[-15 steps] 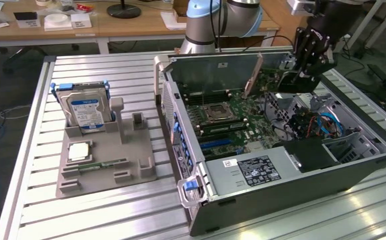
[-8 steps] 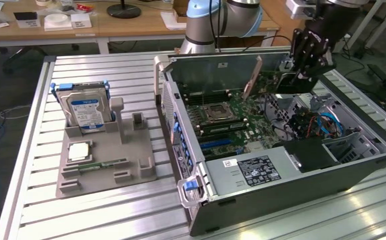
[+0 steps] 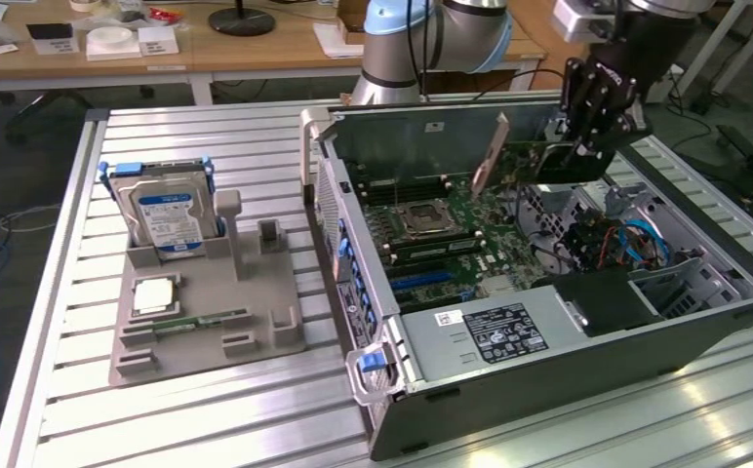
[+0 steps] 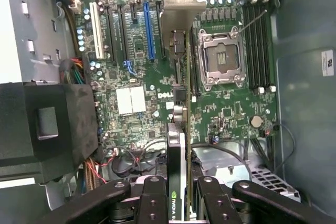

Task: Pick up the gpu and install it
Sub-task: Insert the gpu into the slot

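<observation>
The gpu (image 3: 548,166) hangs above the open computer case (image 3: 689,336), over the motherboard (image 3: 449,249), with my gripper (image 3: 582,146) shut on its dark end. Its slanted metal end bracket (image 3: 488,161) points toward the exterior view's left. In the wrist view the gpu (image 4: 178,129) shows edge-on, a thin card running from between my fingers (image 4: 152,200) out to its silvery bracket (image 4: 181,3). It hovers apart from the board, just beside the blue expansion slot (image 4: 149,30) and the black slots around it, between them and the empty processor socket (image 4: 220,59).
A grey parts holder (image 3: 208,312) on the slatted table carries a boxy hard drive (image 3: 169,214), a processor (image 3: 155,292) and a memory stick (image 3: 201,320). Inside the case sit a black shroud (image 4: 47,124), bundled cables (image 3: 611,244) and memory slots (image 4: 257,45).
</observation>
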`<state>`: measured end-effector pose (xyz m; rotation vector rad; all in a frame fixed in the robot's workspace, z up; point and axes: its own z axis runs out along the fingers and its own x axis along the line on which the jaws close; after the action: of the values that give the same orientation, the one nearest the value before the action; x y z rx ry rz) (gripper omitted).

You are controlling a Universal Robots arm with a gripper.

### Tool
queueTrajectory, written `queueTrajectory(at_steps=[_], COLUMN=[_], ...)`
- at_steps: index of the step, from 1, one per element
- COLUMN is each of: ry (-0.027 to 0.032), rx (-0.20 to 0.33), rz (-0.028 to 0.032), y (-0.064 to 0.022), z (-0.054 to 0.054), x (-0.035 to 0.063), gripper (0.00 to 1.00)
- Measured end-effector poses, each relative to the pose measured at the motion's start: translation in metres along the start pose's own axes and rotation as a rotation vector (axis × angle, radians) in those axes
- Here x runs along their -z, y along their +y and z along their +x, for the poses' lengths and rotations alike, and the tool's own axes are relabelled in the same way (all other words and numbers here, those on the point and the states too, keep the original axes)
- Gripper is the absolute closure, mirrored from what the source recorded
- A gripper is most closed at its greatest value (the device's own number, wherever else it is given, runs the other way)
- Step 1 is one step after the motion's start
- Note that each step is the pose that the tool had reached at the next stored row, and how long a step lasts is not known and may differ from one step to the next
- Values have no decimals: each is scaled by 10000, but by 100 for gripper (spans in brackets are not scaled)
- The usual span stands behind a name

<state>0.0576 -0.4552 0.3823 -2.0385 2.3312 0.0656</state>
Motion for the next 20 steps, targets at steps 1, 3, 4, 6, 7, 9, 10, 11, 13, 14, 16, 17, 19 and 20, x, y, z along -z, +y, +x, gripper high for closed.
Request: queueTrajectory(at_steps=[1, 3, 4, 6, 7, 9, 10, 11, 13, 14, 16, 17, 19, 20], ry=[0, 2, 2, 1, 0, 2, 3, 3, 2, 4, 4, 3, 3, 2], rx=[62, 239, 337, 513, 572, 582, 582, 582, 582, 581, 582, 582, 583, 582], rz=[-4, -15, -21, -31, -35, -36, -36, -36, -36, -36, -36, -36, -36, -35], y=[3, 4, 4, 6, 7, 7, 7, 7, 8, 10, 10, 10, 10, 12], z=[0, 0, -1, -2, -3, -3, -3, -4, -4, -3, -2, -2, -2, -2], x=[-3, -9, -12, -18, -19, -19, -18, -18, -28, -33, -36, -36, -36, -37], gripper=[73, 73, 73, 73, 73, 73, 73, 73, 73, 73, 73, 73, 73, 73])
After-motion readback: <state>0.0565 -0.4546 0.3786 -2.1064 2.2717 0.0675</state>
